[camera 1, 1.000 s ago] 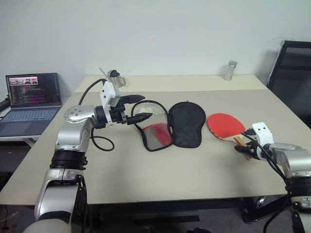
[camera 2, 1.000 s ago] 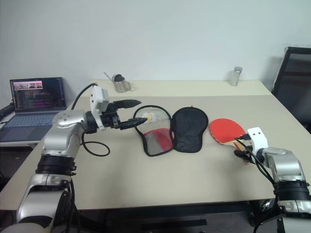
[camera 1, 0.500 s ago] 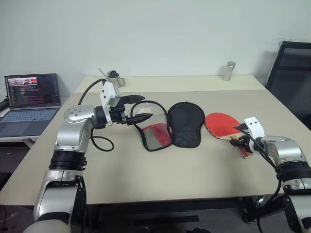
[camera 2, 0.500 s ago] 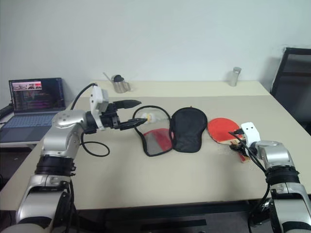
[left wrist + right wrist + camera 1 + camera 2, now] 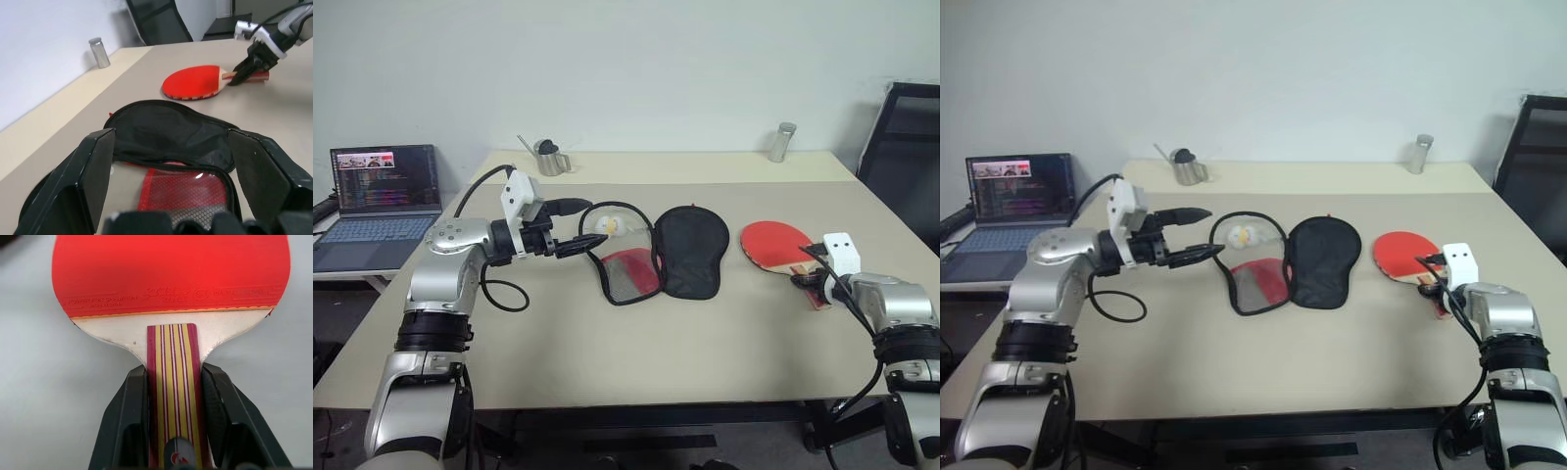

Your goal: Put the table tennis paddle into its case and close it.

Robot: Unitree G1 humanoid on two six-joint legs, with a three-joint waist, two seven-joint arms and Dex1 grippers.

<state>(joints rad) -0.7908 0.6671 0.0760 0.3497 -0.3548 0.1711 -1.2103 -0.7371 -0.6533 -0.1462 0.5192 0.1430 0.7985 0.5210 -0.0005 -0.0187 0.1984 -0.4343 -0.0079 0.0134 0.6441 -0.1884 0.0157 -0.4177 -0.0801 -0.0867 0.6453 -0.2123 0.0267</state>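
The table tennis paddle (image 5: 771, 241), red-faced with a striped wooden handle, lies at the table's right side. My right gripper (image 5: 174, 372) is shut on that handle, one finger (image 5: 129, 406) on each side. I cannot tell whether the blade rests on the table. The case (image 5: 690, 250) lies unzipped and spread flat mid-table, its black half on the right and its red mesh half (image 5: 626, 266) on the left. My left gripper (image 5: 597, 222) hovers open and level by the case's left rim, holding nothing. In the left wrist view the case (image 5: 171, 125) lies past the open fingers (image 5: 93, 166).
An open laptop (image 5: 382, 191) sits on a low stand to the left. A small metal pitcher (image 5: 546, 157) and a metal canister (image 5: 783, 142) stand along the table's far edge. A black chair (image 5: 906, 147) is at the right.
My right gripper has closed on the paddle's handle and shifted the paddle slightly to the right. The left gripper stays open beside the case.
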